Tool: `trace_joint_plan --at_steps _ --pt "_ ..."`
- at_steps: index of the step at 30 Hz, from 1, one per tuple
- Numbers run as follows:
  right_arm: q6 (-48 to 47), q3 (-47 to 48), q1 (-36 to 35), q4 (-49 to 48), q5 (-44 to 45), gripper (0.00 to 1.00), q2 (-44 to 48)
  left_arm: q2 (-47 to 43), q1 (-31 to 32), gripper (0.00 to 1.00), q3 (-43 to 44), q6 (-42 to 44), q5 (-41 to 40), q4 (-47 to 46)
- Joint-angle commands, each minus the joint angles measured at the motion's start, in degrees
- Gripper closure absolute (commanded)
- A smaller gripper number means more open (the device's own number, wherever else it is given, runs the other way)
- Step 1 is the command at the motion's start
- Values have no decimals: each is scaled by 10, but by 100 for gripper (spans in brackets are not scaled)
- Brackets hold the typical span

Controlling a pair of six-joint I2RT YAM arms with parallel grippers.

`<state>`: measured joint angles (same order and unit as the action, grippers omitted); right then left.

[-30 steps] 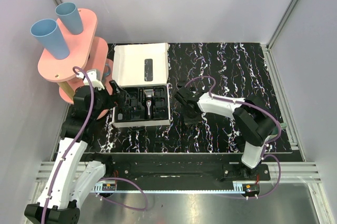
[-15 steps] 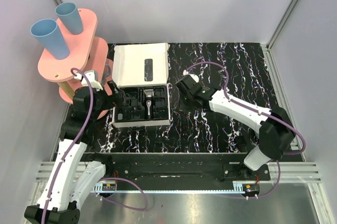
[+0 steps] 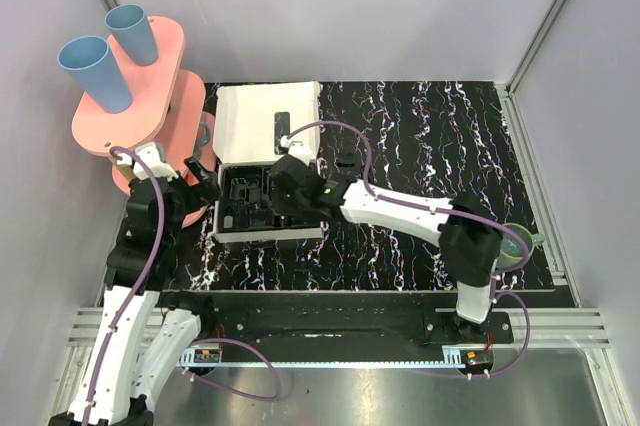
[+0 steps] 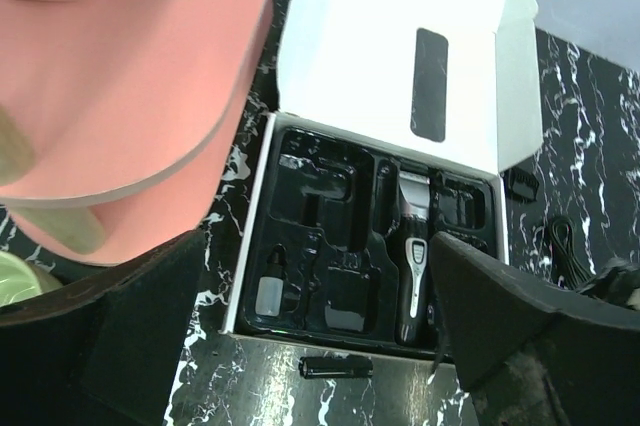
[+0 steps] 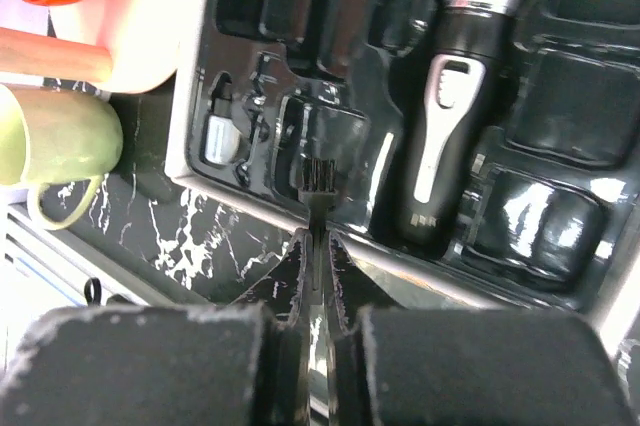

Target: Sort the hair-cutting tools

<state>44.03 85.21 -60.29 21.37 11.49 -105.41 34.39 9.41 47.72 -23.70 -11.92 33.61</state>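
My right gripper (image 5: 317, 241) is shut on the thin handle of a small black cleaning brush (image 5: 318, 178). It holds the bristles over the near edge of the black moulded tray (image 3: 232, 216). The slim black clipper (image 5: 455, 116) with its grey head lies in a tray slot just right of the brush. A small oil bottle (image 5: 218, 138) sits in a slot to its left. From above, the right gripper (image 3: 288, 189) hangs over the tray. My left gripper (image 3: 205, 178) is open and empty beside the box's left side. One black comb attachment (image 3: 347, 159) lies on the table right of the box.
The white box lid (image 3: 265, 121) stands open behind the tray. A short black cylinder (image 4: 335, 367) lies on the table before the box. A pink stand (image 3: 130, 76) with blue cups (image 3: 95, 71) fills the left. A green mug sits far right, another left.
My right arm swung left from the middle of the table to above the tray, carrying the brush. The left gripper drew back a little to the left.
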Motion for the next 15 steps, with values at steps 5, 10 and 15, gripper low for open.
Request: trace_joint_plan --at_steps 5,10,15 --pt "27 101 -47 -97 74 100 -101 -20 -3 1 5 -18 -78 -4" --pt "39 134 -58 -107 96 100 -150 -19 -2 1 10 -23 -109 8" --pt "47 160 -64 -112 126 100 -181 -26 -3 1 18 -52 -185 41"
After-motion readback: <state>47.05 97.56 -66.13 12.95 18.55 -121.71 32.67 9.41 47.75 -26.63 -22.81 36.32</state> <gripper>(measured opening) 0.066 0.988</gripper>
